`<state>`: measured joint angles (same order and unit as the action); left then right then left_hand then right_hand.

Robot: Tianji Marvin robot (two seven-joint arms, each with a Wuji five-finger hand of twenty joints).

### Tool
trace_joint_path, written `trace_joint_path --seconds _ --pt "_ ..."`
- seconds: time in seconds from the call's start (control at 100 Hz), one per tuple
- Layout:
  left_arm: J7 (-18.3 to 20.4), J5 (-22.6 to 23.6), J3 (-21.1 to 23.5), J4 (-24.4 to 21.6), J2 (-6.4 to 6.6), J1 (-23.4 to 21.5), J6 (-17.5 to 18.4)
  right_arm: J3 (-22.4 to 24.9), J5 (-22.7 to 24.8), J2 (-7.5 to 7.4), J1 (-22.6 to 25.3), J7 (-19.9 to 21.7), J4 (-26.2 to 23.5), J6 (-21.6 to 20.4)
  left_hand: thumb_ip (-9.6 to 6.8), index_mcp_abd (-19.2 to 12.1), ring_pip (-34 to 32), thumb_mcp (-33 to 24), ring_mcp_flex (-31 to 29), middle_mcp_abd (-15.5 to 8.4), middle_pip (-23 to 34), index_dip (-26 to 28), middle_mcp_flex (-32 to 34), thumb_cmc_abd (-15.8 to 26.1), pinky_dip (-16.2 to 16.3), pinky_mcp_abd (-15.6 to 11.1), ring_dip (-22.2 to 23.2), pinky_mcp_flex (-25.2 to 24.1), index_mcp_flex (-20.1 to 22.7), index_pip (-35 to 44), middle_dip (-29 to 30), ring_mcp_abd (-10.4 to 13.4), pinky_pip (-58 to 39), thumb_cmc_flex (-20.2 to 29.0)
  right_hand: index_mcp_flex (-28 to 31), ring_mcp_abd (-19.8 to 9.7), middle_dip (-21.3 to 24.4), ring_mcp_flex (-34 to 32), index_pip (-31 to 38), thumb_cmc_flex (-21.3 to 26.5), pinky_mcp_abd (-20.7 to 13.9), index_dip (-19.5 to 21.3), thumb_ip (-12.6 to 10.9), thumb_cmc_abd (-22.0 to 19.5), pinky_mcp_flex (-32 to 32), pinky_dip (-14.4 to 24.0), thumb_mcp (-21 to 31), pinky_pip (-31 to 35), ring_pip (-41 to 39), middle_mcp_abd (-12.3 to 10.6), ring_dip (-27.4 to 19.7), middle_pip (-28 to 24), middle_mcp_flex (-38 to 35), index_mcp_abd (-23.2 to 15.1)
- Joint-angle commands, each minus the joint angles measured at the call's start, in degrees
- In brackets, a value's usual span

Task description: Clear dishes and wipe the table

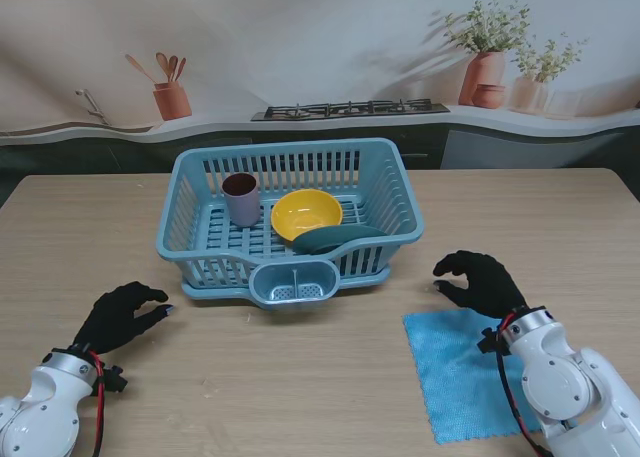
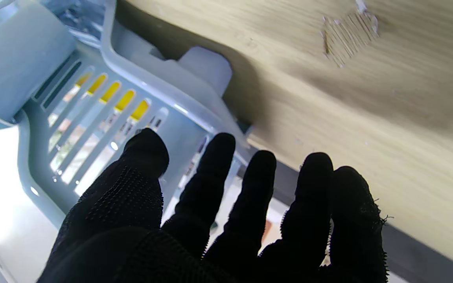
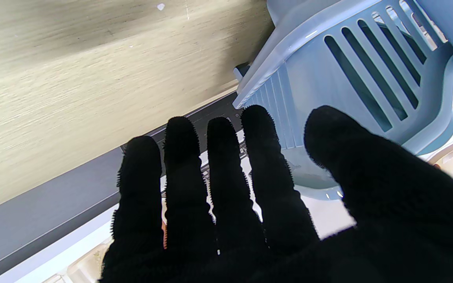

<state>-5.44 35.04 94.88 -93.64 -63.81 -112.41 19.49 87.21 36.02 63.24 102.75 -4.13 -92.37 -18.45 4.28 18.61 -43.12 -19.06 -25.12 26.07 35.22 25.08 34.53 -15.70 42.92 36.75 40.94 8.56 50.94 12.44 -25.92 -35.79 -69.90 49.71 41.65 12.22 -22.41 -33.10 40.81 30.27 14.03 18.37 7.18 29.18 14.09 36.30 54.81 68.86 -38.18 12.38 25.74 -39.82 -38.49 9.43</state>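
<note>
In the rack [image 1: 190, 227] sit the dishes, so both empty robot hands, left [image 1: 122, 315] and right [image 1: 482, 283], hover spread; the cloth [image 1: 455, 377] awaits wiping the counter [image 1: 300, 377]

The black-gloved right hand [image 3: 273, 212] spreads its fingers [image 3: 179, 165], holding nothing, with the slatted light-blue dish rack [image 3: 360, 78] at two o'clock and the wooden table top [image 3: 92, 78] at ten o'clock.

Matt wood-grain table [image 1: 320, 387], glossy plastic rack [image 1: 190, 227], napped blue cloth [image 1: 455, 387].
</note>
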Motion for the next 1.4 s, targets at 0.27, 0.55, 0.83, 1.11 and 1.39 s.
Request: trace_joint_path --seconds 0.27,0.55,0.83,1.11,1.39 --pt "2.8 -3.1 -0.6 -0.6 0.11 -0.9 0.7 3.0 1.0 -0.66 2.3 3.0 -1.8 -3.3 -1.13 0.5 -0.8 -0.9 0.0 -0.5 0.4 -0.1 -0.2 0.4 -1.1 -1.0 0.4 -0.3 -0.6 0.0 0.9 0.0 0.1 -1.5 -0.5 -1.0 0.4 0.3 0.3 0.6 -1.7 -0.3 -0.5 0.4 -2.1 -0.8 1.4 -2.9 -0.2 -0.8 0.3 0.2 -0.1 -0.4" --pt "4.2 -5.0 -0.8 -0.7 0.21 -1.2 1.7 6.5 3.9 -1.30 4.2 4.8 -2.9 -7.0 -0.87 0.6 -0.3 0.5 0.1 -0.5 0.1 -0.1 -0.2 1.0 -1.3 -1.1 0.3 -0.3 -0.8 0.0 1.0 -0.1 0.0 -2.6 -2.2 -1.9 0.5 2.8 -1.2 -1.1 -3.0 2.2 -2.1 3.0 -4.7 -2.6 3.5 -6.1 1.7 -1.5 -0.5 0.9 1.7 -0.7" --pt "5.3 -7.2 -1.3 -0.3 0.31 -1.0 3.4 9.3 7.8 -2.13 6.2 7.2 -3.6 -9.7 -0.91 -0.2 0.3 3.7 0.0 -1.0 -0.7 -0.2 0.5 1.6 -1.4 -1.1 0.0 -0.3 -0.8 -0.1 1.5 0.1 0.0 -2.4 -6.0 -3.5 0.8 7.7 -1.6 -3.5 -5.0 3.8 -1.7 7.7 -10.8 -4.4 5.2 -12.3 4.9 -3.0 -1.9 1.9 4.9 -2.2" --pt "7.3 -8.4 -0.8 -1.4 0.63 -1.5 4.6 11.1 12.8 -3.25 7.8 10.6 -3.9 -12.4 -1.59 -0.6 1.5 7.6 0.1 -1.6 -1.6 -0.4 0.6 2.4 -2.3 -1.0 -0.7 -0.6 -1.1 -0.3 1.9 0.6 1.3 -0.4 -9.8 -4.6 1.6 12.3 -3.1 -4.7 -4.5 3.7 -1.5 9.0 -15.3 -3.8 2.7 -18.8 10.2 -4.0 -3.6 5.1 9.0 -5.4" --pt "6.8 -8.0 -0.6 -1.9 0.54 -2.3 4.9 10.4 15.1 -4.02 8.9 14.0 -4.1 -11.8 -1.64 -0.7 1.4 7.9 -0.1 -2.0 -1.6 -0.3 0.9 2.5 -2.6 -1.0 -0.7 -0.7 -1.0 -0.2 1.9 0.7 1.7 -0.3 -11.5 -4.6 2.8 16.2 -7.9 -5.4 -3.9 1.8 -1.6 9.8 -17.2 -1.9 -1.3 -26.0 18.5 -5.2 -6.4 11.1 12.6 -8.2"
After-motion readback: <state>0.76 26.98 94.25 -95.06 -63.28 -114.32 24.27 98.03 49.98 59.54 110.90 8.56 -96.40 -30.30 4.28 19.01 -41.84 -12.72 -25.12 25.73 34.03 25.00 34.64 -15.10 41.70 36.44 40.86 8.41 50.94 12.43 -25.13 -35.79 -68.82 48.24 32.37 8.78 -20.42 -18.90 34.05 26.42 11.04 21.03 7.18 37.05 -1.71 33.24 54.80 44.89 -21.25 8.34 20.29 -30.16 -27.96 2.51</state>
